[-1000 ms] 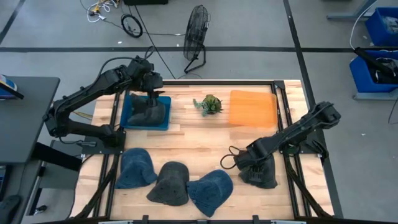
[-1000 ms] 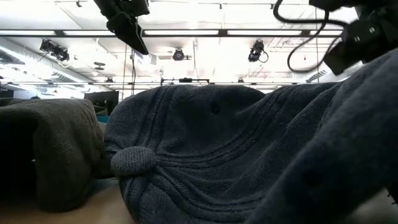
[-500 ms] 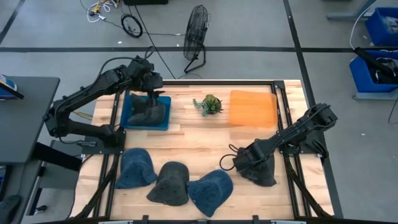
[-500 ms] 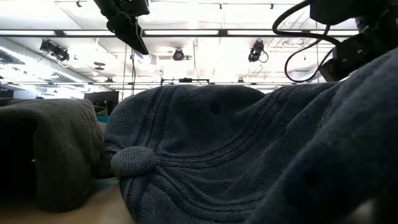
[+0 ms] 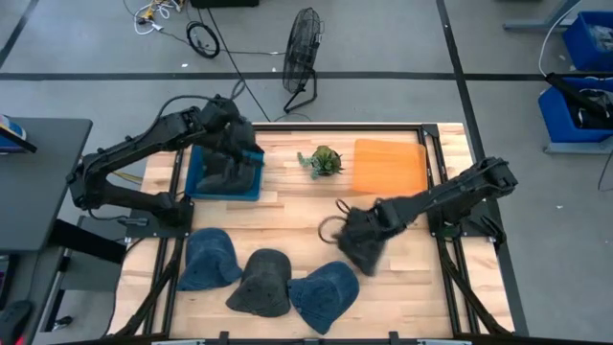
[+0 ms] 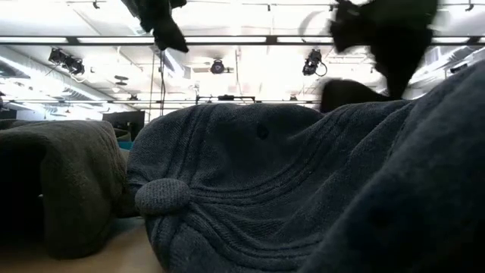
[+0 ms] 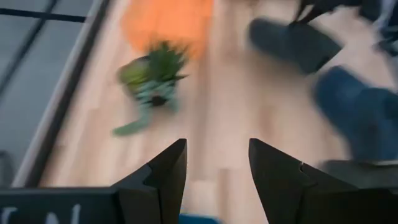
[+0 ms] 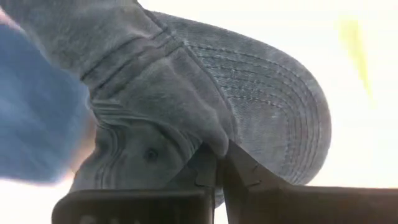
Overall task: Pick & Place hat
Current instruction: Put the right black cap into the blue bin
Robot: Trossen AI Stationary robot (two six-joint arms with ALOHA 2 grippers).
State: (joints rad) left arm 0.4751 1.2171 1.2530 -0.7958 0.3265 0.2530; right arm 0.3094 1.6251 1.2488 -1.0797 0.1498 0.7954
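Observation:
My right gripper [image 5: 354, 232] is shut on a dark grey hat [image 5: 364, 254] and holds it above the middle of the table, right of centre; the low view shows that hat [image 6: 386, 38] high up. My left gripper [image 7: 214, 165] stands open over the blue tray [image 5: 196, 184], where another dark hat [image 5: 225, 172] lies on its underside. A blue hat [image 5: 209, 257], a dark grey hat [image 5: 261, 281] and a second blue hat [image 5: 326, 295] lie along the near edge. My right gripper pinches a raised fold of the hat's crown cloth [image 8: 208, 140] between its two shut fingers, coming from above. The hat hangs below the fingers, brim [image 8: 292, 106] turned away from them, lifted clear of the table.
An orange tray [image 5: 390, 166] lies at the far right and a small green plant [image 5: 321, 160] stands between it and the blue tray. Bare wood shows in the table's middle. A floor fan [image 5: 302, 48] stands beyond the far edge.
My right gripper has shut on the dark grey hat at the near right, lifted it clear and carried it toward the table's left, to near the middle. My left gripper has risen a little over the blue tray, staying open.

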